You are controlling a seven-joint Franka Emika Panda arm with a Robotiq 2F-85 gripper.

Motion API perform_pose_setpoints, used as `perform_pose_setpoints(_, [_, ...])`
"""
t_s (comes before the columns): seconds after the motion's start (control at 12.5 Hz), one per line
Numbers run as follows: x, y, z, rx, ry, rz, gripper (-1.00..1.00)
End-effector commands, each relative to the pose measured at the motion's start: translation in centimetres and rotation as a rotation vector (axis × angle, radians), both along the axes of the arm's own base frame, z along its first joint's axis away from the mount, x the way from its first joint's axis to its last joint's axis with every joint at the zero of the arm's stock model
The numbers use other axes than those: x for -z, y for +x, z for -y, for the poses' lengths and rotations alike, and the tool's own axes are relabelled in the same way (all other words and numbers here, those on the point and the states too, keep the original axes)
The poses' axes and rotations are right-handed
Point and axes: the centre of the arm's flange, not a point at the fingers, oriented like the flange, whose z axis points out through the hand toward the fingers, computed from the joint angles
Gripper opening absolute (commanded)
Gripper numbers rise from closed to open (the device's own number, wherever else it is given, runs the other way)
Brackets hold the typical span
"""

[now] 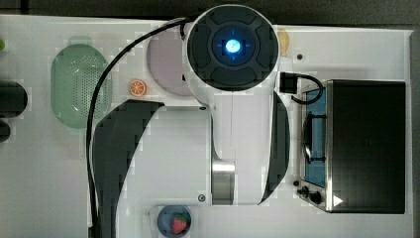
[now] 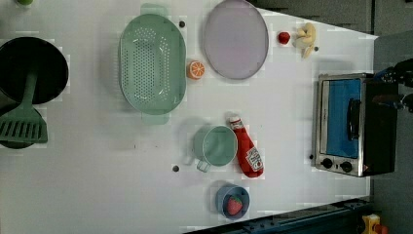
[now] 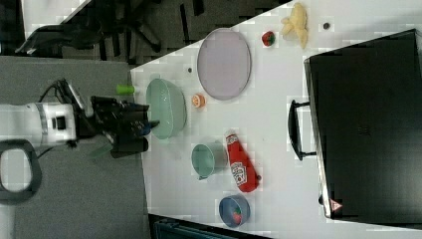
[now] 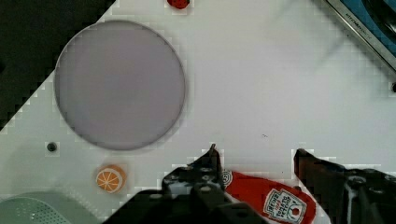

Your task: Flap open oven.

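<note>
You are working over a white table (image 2: 97,185) that carries a crowd of kitchen props. The oven (image 2: 348,124) sits at the left view's right edge of the table, its blue-tinted glass door (image 2: 341,117) shut, with the dark bar handle (image 2: 354,118) across it and two dark knobs (image 2: 336,165) at one end of the silver front. In the top view the oven (image 1: 366,146) lies at the top view's right, black top up, beside the arm's white body (image 1: 237,114).

The gripper (image 4: 254,156) hangs well above the table with its two dark fingers (image 4: 208,163) spread apart, nothing between them. Below it in the wrist view lies the red ketchup bottle (image 4: 268,200), and a corner of the oven's front (image 4: 369,28) shows well off from the fingers.

Across the surface you have a pale green colander (image 2: 152,63), a lilac plate (image 2: 236,39), an orange slice (image 2: 195,69) between them, a green cup (image 2: 216,146) just beside the ketchup bottle (image 2: 247,151), and a blue bowl holding a strawberry (image 2: 233,201). Near the far corner lie a small red fruit (image 2: 284,37) and a peeled banana (image 2: 306,36). A black pot (image 2: 29,68) and a green spatula (image 2: 24,124) sit at the left view's left.

Beyond the table, the right view shows grey floor (image 3: 74,199) and dark chair legs (image 3: 139,25).
</note>
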Motion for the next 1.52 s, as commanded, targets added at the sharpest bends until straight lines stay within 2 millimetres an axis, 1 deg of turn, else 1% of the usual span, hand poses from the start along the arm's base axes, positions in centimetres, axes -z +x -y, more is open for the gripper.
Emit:
perform_pose_setpoints(0.08, [-3.8,-11.4,5.3,0.07,-0.011,-0.033,0.57])
perform_pose_setpoints(0.24, [-3.8,-11.4,5.3,0.07,-0.011,-0.033,0.98])
perform_pose_setpoints(0.4, [-3.8,-11.4,5.3,0.07,-0.011,-0.033,1.0])
perform_pose_setpoints(0.48, [-3.8,-11.4,5.3,0.07,-0.011,-0.033,0.9])
perform_pose_setpoints(0.72, [-3.8,-11.4,5.3,0.07,-0.01,-0.034,0.15])
perform_pose_setpoints(0.96, [-3.6,-11.4,5.6,0.075,-0.01,-0.037,-0.55])
perform_pose_setpoints(1.04, [-3.6,-11.4,6.0,0.078,-0.009,-0.036,-0.65])
perform_pose_setpoints(1.2, [-3.1,-11.3,7.3,0.036,-0.005,-0.032,-0.65])
perform_pose_setpoints(1.36, [-2.0,-11.4,9.3,-0.105,0.002,-0.031,-0.65])
perform_pose_setpoints(1.52, [-0.6,-11.3,12.0,-0.278,0.011,-0.019,-0.65])
